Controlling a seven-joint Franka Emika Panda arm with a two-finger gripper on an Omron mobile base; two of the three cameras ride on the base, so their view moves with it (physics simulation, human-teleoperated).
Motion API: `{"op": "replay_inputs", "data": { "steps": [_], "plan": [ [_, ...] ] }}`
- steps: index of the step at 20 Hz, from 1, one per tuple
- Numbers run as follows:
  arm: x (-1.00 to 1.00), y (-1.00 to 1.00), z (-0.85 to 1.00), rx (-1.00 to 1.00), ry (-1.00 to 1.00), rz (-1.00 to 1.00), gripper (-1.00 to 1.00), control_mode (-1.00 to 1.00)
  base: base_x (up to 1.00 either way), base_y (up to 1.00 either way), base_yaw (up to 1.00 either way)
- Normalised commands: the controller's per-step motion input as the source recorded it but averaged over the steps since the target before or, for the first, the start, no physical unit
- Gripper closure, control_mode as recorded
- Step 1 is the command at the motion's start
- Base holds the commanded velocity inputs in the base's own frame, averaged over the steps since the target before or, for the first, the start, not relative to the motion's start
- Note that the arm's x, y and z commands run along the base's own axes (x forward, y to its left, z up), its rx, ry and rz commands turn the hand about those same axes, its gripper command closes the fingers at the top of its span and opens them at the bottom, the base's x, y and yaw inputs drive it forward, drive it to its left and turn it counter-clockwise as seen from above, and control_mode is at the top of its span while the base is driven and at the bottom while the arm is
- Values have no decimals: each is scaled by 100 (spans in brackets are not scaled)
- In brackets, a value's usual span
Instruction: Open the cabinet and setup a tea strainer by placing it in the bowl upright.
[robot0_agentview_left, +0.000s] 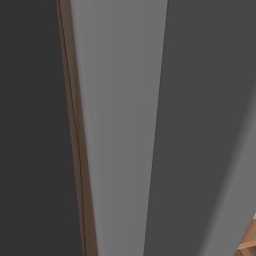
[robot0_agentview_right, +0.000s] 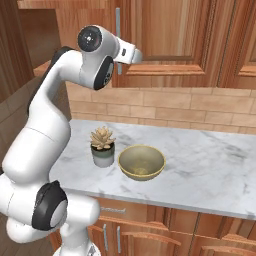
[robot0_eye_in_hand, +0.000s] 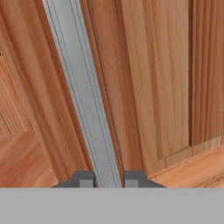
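Observation:
In the hand view the cabinet's grey bar handle runs up the wooden door, and my gripper has a fingertip pressed to each side of it. From the right base view my arm reaches up to that handle on the upper cabinet door, which stands closed; the wrist hides the fingers there. The yellow-green bowl sits upright on the marble counter below. The tea strainer is hidden.
A small succulent in a grey pot stands just left of the bowl. More wooden upper doors run to the right, lower doors under the counter. A tall grey panel with a wooden edge stands close before the left base camera.

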Motion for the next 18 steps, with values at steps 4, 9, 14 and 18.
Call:
{"op": "replay_inputs", "data": {
  "steps": [4, 9, 14, 18],
  "plan": [
    [-64, -27, 5, 7, 0, 0, 100, -100, 0, 0, 0],
    [-65, -33, 16, 9, 1, 0, 100, -100, 0, 0, 0],
    [-68, -34, 19, 9, 3, 0, 100, -100, 0, 0, 0],
    [-74, -35, 22, 8, 5, 0, 100, -100, 0, 0, 0]
  ]
}}
